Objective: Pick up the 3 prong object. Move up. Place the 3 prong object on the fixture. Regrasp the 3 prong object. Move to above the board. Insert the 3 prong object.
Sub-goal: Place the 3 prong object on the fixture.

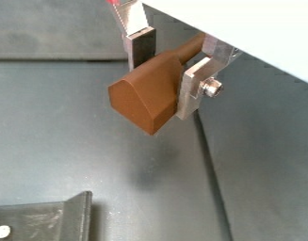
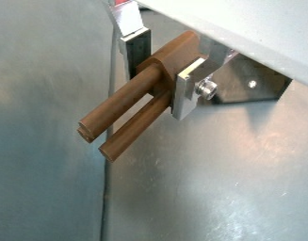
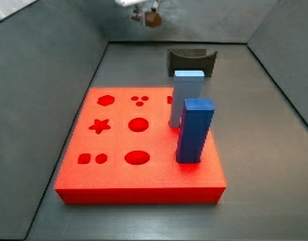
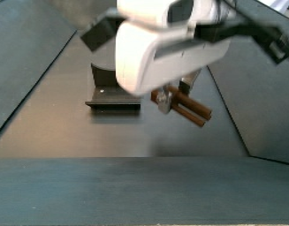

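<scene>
Aloft, the 3 prong object (image 2: 128, 115), a brown wooden piece, sits clamped between the gripper's (image 2: 160, 71) silver fingers (image 1: 194, 83), prongs jutting out clear of the grey floor. Below and apart in a side view stand the dark fixture (image 3: 190, 59), the red board (image 3: 119, 141) and two blue blocks (image 3: 194, 129).
</scene>
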